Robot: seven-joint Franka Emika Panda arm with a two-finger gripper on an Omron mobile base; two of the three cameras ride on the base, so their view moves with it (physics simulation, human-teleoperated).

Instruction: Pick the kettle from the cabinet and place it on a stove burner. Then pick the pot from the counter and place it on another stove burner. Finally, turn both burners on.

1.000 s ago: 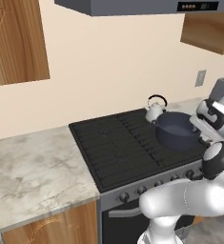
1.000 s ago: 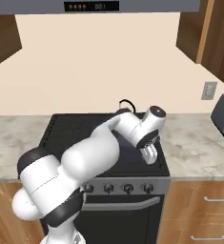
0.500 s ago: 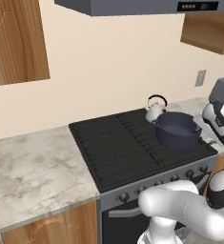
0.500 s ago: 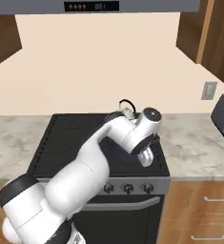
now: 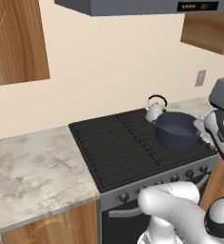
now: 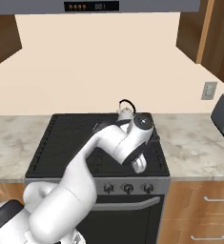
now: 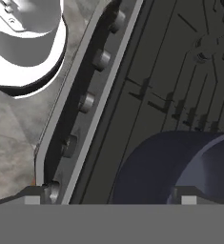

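Two vessels now sit on the stove, and the gripper (image 7: 111, 198) has let the second one go: its tips stand spread wide at the bottom of the hand view, one over the knob strip and one over the pot (image 7: 180, 167), with nothing between them. Over the last second the arm has swung its wrist back from above the pot toward the stove's front right edge, and the jaws have finished spreading. The pot (image 5: 176, 130) rests on the right front burner, and the kettle (image 5: 155, 109) stands just behind it on the right rear burner, close to the pot's rim. The row of knobs (image 7: 87, 101) runs just beside the gripper. Both placements look done, so the remaining step is likely turning the two burners on.
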